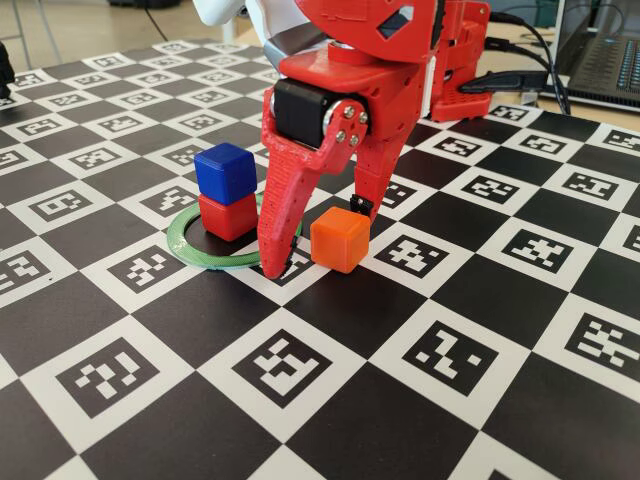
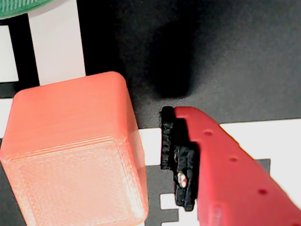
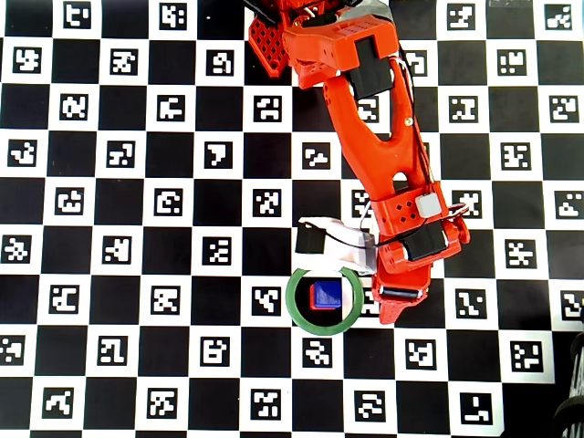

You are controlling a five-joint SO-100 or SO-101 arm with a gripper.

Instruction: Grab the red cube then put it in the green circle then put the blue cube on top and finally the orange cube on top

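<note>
In the fixed view the red cube (image 1: 229,216) sits inside the green circle (image 1: 190,252), and the blue cube (image 1: 224,172) rests on top of it. The orange cube (image 1: 340,240) stands on the board just right of the ring. My red gripper (image 1: 318,238) is down at the board and open, one finger on each side of the orange cube. The wrist view shows the orange cube (image 2: 75,150) close up, with a small gap to the padded finger (image 2: 221,160); the other finger is out of frame. From overhead, the blue cube (image 3: 326,295) is inside the ring (image 3: 294,306), and the orange cube is hidden under the arm.
The board (image 1: 420,400) is a black-and-white checker of printed markers. The arm's base (image 3: 319,36) stands at the board's far edge. A laptop (image 1: 605,60) and cables lie beyond the board at the right in the fixed view.
</note>
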